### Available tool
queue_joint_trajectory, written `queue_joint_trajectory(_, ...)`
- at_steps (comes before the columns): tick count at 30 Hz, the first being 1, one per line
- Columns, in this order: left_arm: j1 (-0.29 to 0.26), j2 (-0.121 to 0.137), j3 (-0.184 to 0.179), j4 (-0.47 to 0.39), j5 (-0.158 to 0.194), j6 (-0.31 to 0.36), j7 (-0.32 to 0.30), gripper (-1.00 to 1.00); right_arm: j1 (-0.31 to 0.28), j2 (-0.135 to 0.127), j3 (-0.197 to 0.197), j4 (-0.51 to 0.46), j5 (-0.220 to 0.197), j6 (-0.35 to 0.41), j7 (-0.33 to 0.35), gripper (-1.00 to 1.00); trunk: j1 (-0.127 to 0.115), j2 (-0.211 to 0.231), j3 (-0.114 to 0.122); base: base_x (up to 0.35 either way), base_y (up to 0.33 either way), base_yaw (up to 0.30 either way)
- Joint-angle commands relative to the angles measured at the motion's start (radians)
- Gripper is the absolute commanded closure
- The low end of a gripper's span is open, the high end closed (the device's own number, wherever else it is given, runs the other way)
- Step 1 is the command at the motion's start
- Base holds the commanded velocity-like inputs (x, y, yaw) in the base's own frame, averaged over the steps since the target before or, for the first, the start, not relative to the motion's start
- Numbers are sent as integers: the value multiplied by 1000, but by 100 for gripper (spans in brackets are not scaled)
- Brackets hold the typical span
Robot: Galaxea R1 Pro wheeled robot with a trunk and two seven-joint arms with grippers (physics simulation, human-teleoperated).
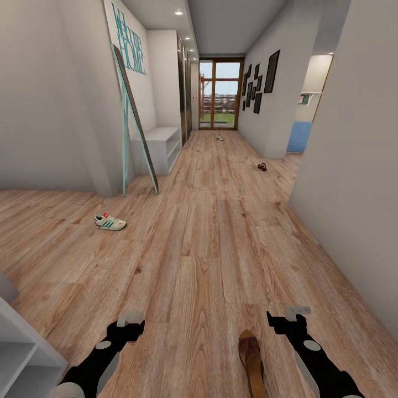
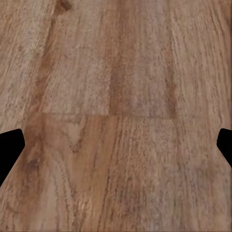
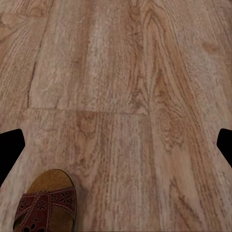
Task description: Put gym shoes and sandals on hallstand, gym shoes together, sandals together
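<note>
Head view looks down a long corridor floor [image 1: 210, 243] of light brown wood planks, with both black arms low in the foreground. One white gym shoe [image 1: 110, 222] with green stripes lies on the planks to the left, near the foot of a leaning mirror [image 1: 135, 119]. A brown sandal [image 1: 252, 362] with a tan footbed lies close to the robot, between the two arms and nearer the right end effector [image 1: 288, 319]; in the right wrist view its maroon straps and toe end [image 3: 47, 205] sit on the boards, apart from the fingertips [image 3: 10, 147]. A second dark sandal [image 1: 261, 166] lies far down the hall near the right wall, and a small pale shoe [image 1: 219, 137] sits farther off before the glass door [image 1: 220, 94]. The light grey hallstand [image 1: 163, 146] stands against the left wall behind the mirror. The left end effector [image 1: 130, 320] hangs over bare planks, fingertips [image 2: 9, 150] spread wide and holding nothing; the right one is likewise spread and empty.
</note>
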Motion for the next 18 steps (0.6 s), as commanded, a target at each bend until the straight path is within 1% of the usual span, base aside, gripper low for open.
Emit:
queue_joint_trajectory(1,-4,-3,2,-3,-1,-1,-1,-100,0,0,-1,2,0,-3,0,-100,0,0,-1,0,0,0)
queue_joint_trajectory(2,-11,-5,2,-7,0,2,0,-100,0,1,-1,5,0,-3,0,-100,0,0,-1,0,0,0)
queue_joint_trajectory(3,-67,-11,2,-13,1,18,0,-100,0,2,-1,25,1,-1,0,-100,0,0,-1,0,0,0)
queue_joint_trajectory(6,-111,-12,3,-10,4,32,0,-100,0,3,0,43,0,3,0,-100,0,0,-1,0,0,0)
queue_joint_trajectory(7,-134,-14,3,-9,6,39,1,-100,0,4,0,53,0,11,0,-100,0,0,-1,0,0,0)
queue_joint_trajectory(11,-156,-18,4,-14,5,41,1,-100,0,8,1,60,-2,35,0,-100,0,0,-1,0,0,0)
queue_joint_trajectory(12,-159,-23,4,-18,4,38,0,-100,0,9,1,61,-3,51,1,-100,0,0,-1,0,0,0)
queue_joint_trajectory(18,-161,-31,3,-19,3,35,-7,-100,0,9,1,58,-4,66,3,-100,0,0,-1,0,0,0)
